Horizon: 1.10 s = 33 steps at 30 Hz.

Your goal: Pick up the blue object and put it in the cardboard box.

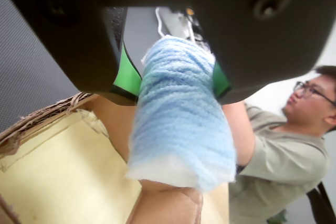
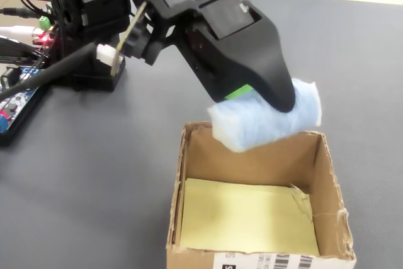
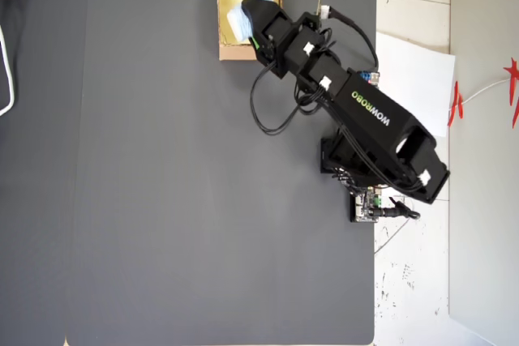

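The hand (image 2: 267, 102) is opening around the blue object (image 2: 267, 121), a fuzzy pale blue roll w/ a ribbed, yarn-like surface. In the wrist view the roll (image 1: 181, 119) sits between the two black jaws, green pads (image 1: 128, 77) on either side, its white end face pointing down toward the box.

The roll is up in the air, not resting on anything. In the fixed view it hangs over the far rim of the cardboard box (image 2: 182, 181), partly above the open top, clear of the pale yellow floor (image 2: 245, 212) inside. The overhead view agrees: the arm (image 3: 365, 111) reaches from its base at the right side of the bench (image 3: 162, 200) toward the box (image 3: 231, 53) at the top edge, and the blue roll (image 3: 242, 20) shows within the box outline, just beside the black hand tip.

Box stands upright, flaps short and ragged, a barcode label (image 2: 277, 261) on its near wall. Bench top is a dark grey mat.

Behind the arm in the fixed view: a black base w/ cables and a small blue circuit board (image 2: 19, 102) at the left edge. In the wrist view a person w/ glasses (image 1: 310, 95), grey shirt, is off to the right, blurred.
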Motion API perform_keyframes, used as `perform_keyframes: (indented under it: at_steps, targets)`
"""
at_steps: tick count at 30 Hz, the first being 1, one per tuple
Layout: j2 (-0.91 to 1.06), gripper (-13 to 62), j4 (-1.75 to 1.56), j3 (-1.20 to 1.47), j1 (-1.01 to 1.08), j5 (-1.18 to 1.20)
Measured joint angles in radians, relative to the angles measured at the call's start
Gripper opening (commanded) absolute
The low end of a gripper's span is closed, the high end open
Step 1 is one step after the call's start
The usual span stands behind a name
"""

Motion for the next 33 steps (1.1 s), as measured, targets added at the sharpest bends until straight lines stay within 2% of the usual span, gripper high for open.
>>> perform_keyframes:
  at_steps: [10,16,25,33]
  targets:
    - [0.044,31.0,-0.006,0.025,-0.021,0.006]
    - [0.129,32.5,-0.13,0.181,-0.141,0.08]
    - [0.376,34.1,-0.212,0.419,-0.433,0.112]
    - [0.391,34.3,-0.241,0.568,-0.546,0.115]
